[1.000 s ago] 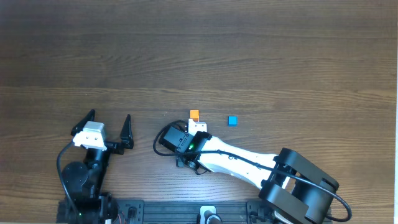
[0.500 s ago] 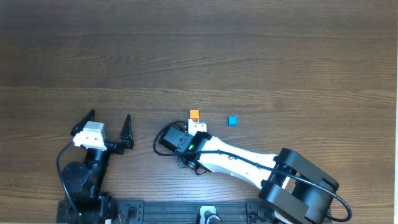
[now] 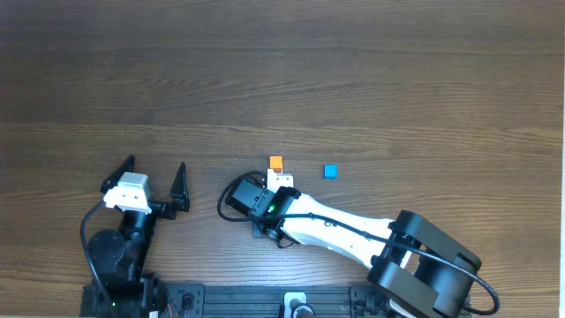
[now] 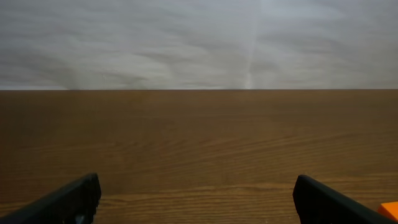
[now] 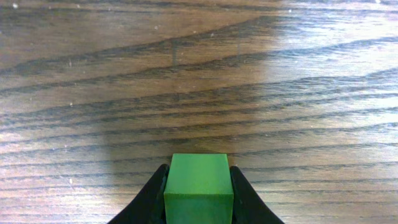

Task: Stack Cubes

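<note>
Bench (image 3: 371, 71): dark wood-grain top carrying all the items. Orange cube (image 3: 276, 162): lies near the middle of the bench, just beyond the front of the right arm's wrist in the top view; one corner of it also shows at the edge of the left wrist view (image 4: 390, 211). Blue cube (image 3: 329, 170): lies to the right of the orange cube, apart from it, with bare bench between them and nothing on top of either. Beyond both cubes, open wood runs to the far edge of the bench. Left gripper (image 3: 156, 166): stands near its own base at the left of the bench, well apart from the cubes; its fingers (image 4: 71, 200) are spread wide, released, with bare bench between them. Right gripper (image 5: 199, 202): reaches across to the middle of the bench; its fingers (image 5: 154, 198) are clenched on the two sides of the green cube (image 5: 198, 183), which sits squarely between them with its top face showing. Whether the green cube rests on the bench or hangs just above it cannot be told.
</note>
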